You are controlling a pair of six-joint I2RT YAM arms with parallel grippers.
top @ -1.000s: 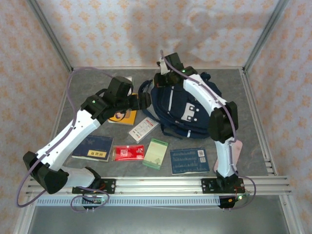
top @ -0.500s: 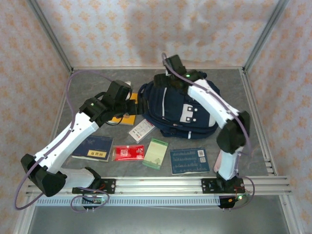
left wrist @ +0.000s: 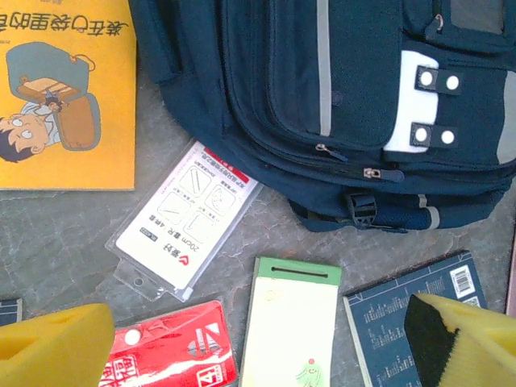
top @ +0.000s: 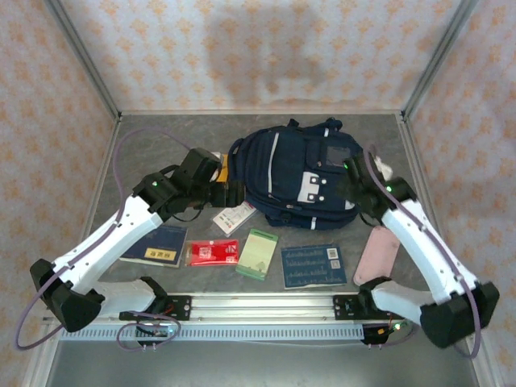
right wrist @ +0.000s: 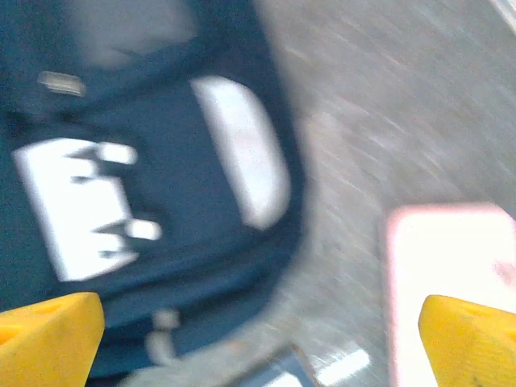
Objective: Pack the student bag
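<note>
Two hands are on my screens, both spread wide with nothing between the fingers. My left hand (left wrist: 258,330) hangs high over the loose items just left of the bag (top: 294,173). My right hand (right wrist: 260,339) sits at the bag's right edge, near the white patch. That wrist view is badly blurred, so I get little detail there.

The bag lies flat at the back middle of the worktop (top: 145,153), with its front pocket up, its buckled white patch toward me and its handle toward the far wall. It is by far the biggest thing there.

Everything else lies outside the bag. A yellow book (left wrist: 64,93) lies just beside the bag's left side, and from above my left arm hides most of it. A ruler pack (left wrist: 181,218), a white card in a clear sleeve, lies slantwise with its top corner right at the bag's near-left edge; I cannot tell whether they touch.

Nearer to me a row of flat things runs from left to right:
- a dark booklet (top: 155,246) with a yellow label, partly under my left arm
- a red pack (top: 213,252)
- a green notepad (top: 257,254)
- a blue book (top: 313,266) with a barcode
- a pink case (top: 377,254), whose right side my right forearm crosses

The notepad and the blue book lie just in front of the bag's near edge, close to it but apart. The red pack and the notepad lie side by side below the ruler pack, under my left hand.
</note>
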